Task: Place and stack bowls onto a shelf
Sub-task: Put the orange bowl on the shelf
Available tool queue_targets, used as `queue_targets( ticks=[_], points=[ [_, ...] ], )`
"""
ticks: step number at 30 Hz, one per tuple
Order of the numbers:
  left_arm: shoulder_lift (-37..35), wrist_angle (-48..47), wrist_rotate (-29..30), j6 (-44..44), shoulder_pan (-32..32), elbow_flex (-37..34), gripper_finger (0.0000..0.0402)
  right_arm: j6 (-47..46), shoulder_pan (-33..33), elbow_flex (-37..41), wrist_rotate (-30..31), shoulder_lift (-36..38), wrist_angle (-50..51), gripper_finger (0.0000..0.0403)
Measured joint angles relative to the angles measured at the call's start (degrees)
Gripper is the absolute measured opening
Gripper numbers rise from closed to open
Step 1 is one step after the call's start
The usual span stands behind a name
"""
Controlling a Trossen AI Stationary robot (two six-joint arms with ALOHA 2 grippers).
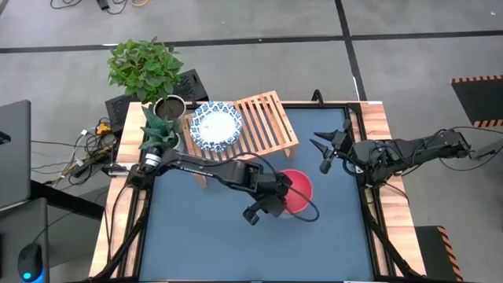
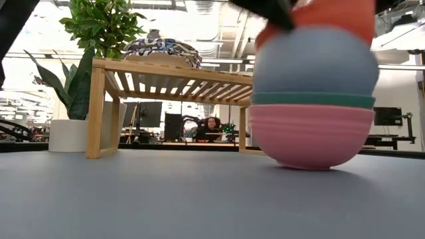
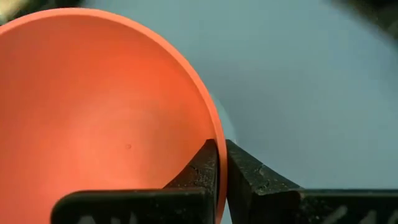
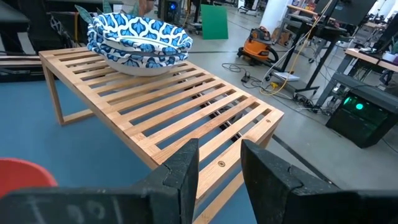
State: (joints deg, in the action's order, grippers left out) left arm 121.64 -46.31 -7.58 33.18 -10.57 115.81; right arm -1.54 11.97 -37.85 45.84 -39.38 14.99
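The left gripper [image 1: 277,198] is reaching onto the red bowl [image 1: 297,192] mid-table, just in front of the shelf [image 1: 263,122]. White-and-blue bowls [image 1: 217,126] are sitting on the shelf's left half. The right gripper [image 1: 324,151] is hovering near the right edge, fingers apart.

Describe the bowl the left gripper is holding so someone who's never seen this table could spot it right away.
Start at the slatted wooden shelf at the table's far edge, then come toward the middle of the blue mat. There stands a stack of plain bowls, and the red bowl is the top one, its rim pinched by the left gripper. The bowls beneath are grey-blue, teal and pink.
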Motion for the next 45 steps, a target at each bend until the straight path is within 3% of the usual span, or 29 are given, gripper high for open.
queue_targets(
  ticks=[3,9,14,23,28,31,41,45],
  points=[
    [-0.15,-0.98,-0.66,-1.78,-0.34,3.64,0.0000,0.00,0.00,0.00,0.00,0.00,-0.01,0.0145],
    [-0.21,-6.53,4.24,-4.34,-0.78,12.16,0.0000,-0.02,0.00,0.00,0.40,0.02,0.01,0.0145],
    [-0.20,-7.17,5.34,-4.57,-0.76,12.19,0.0000,0.00,0.00,0.00,0.44,0.02,0.02,0.0145],
    [-1.10,-8.11,21.57,-2.62,-0.72,10.86,0.0000,-0.31,0.00,0.00,0.51,0.02,2.13,0.0145],
    [-3.34,-7.74,36.12,-2.81,0.46,10.86,0.0000,-1.49,-0.07,0.00,0.79,0.02,3.72,0.0145],
    [-4.66,-8.07,39.83,-2.86,3.07,10.86,0.0000,-1.69,-0.07,0.00,0.80,0.02,4.36,0.0145],
    [-7.51,-11.42,27.29,-5.84,18.92,12.02,0.0000,-3.17,-0.07,0.00,0.79,0.02,6.90,0.0145],
    [-7.41,-11.52,14.74,-8.29,24.34,12.67,0.0000,-3.15,-0.31,0.00,0.77,0.03,7.37,0.0145]
  ],
)
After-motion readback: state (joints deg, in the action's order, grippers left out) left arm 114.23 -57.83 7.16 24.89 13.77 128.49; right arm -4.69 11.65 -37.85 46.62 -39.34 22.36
